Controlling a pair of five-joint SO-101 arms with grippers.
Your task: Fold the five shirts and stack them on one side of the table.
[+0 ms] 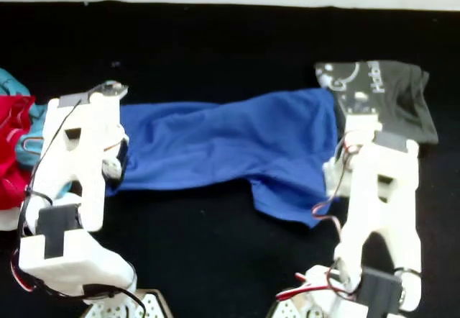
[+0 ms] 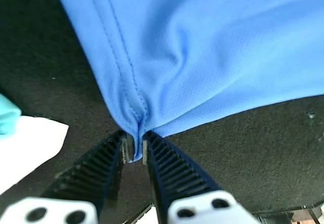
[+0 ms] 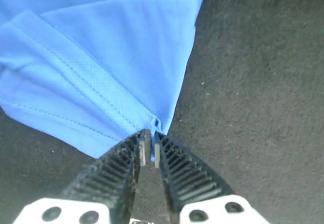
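High view puts you early in the job: a black shirt point(image 1: 395, 98) looks folded at the far right of the table point(image 1: 215, 44), the blue shirt point(image 1: 223, 145) lies stretched out mid-table, already folded in half lengthwise, and a red shirt point(image 1: 13, 149) and teal shirt point(image 1: 11, 84) sit heaped at the left edge. Your left gripper point(image 2: 134, 150) pinches the blue shirt's hem at its left end; your right gripper point(image 3: 148, 150) is clamped on a hem corner at the other end. Both arms low, wrists pitched down at the cloth.

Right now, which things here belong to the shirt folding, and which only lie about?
Job: blue shirt, pinched by left gripper and right gripper; black shirt; red shirt; teal shirt.
Lying about: black table.
Can't sort: white piece beside the teal shirt, unclear what.
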